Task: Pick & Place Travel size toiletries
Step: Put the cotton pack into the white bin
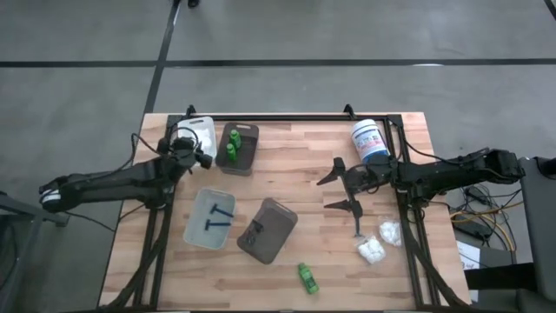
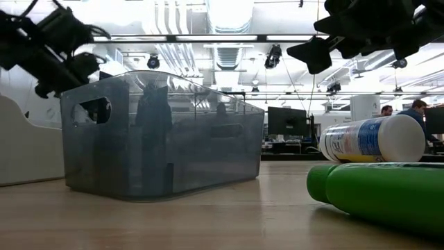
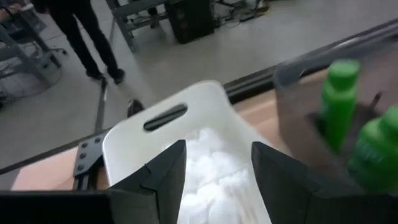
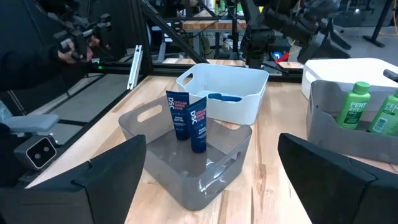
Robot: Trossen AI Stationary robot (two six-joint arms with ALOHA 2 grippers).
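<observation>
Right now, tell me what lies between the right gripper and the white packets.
In the high view, a slim dark stick lies on bare wood between the open right gripper and the white packets.

Two green bottles upright, one flat, white packets, blue sticks flat

The whole table is seen straight down from high above. A level view is taken from the tabletop, close behind a grey tray, facing the room. That tray is shared with the right wrist view; a white tray is viewed closely from the left wrist.
</observation>
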